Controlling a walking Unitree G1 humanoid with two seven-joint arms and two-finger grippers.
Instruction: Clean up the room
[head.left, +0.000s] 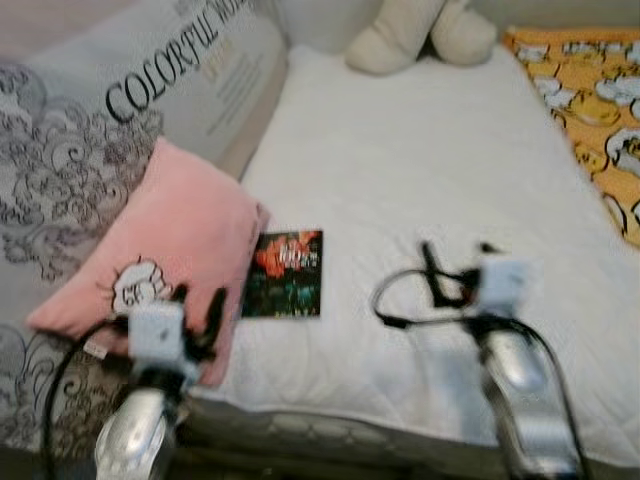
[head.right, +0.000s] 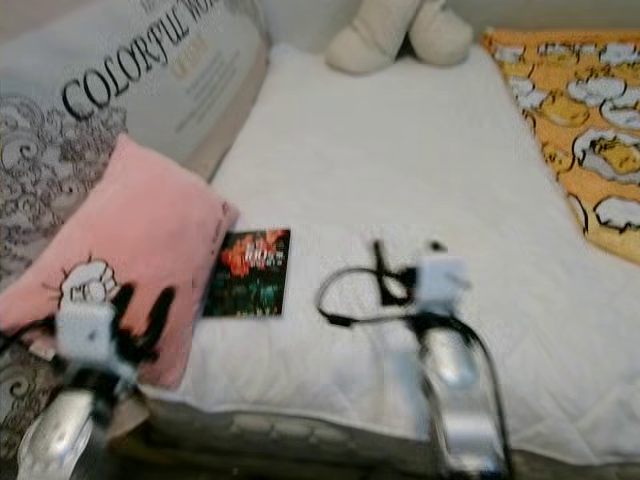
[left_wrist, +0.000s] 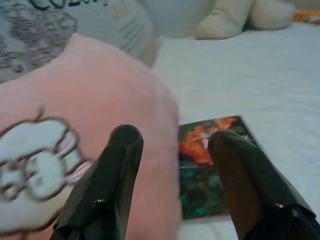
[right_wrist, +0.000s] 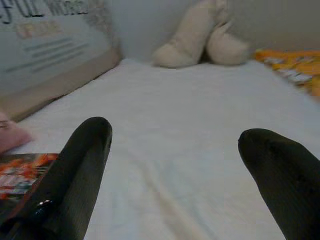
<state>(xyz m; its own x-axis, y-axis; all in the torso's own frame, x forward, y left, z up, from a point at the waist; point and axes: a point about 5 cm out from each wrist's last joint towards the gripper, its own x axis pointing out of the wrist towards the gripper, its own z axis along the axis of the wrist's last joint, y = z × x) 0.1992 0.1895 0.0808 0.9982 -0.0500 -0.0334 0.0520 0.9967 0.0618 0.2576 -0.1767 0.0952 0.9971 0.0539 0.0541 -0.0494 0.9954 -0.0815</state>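
A small dark book (head.left: 284, 273) with a red-and-teal cover lies flat on the white bed (head.left: 430, 170), near its near-left corner, its left edge just beside the pink pillow (head.left: 165, 245); its long axis runs roughly from near to far, and the cover lettering is too blurred to read. The pink pillow, marked with a white cartoon figure, leans tilted against the grey patterned bedding (head.left: 60, 190) at the left, below a large grey cushion printed "COLORFUL" (head.left: 190, 70). The left pincer (head.left: 198, 312) hovers over the pillow's near-right corner, its two black fingers parted and gripping nothing; the left wrist view looks between those fingers (left_wrist: 107, 180) and shows the pillow's edge rising in front of the book's left side, an overlap the head views do not make plain. The right pincer (head.left: 455, 268) hangs over bare white quilt to the right of the book and apart from it, with a black cable (head.left: 395, 300) looping off its left side; the head views leave its fingers blurred, but the right wrist view shows them spread wide with nothing between, and catches a corner of the book (right_wrist: 22, 172) beside one finger. At the far end of the bed rests a cream plush toy (head.left: 420, 35); along the right edge lies an orange blanket (head.left: 590, 110) patterned in white and yellow.
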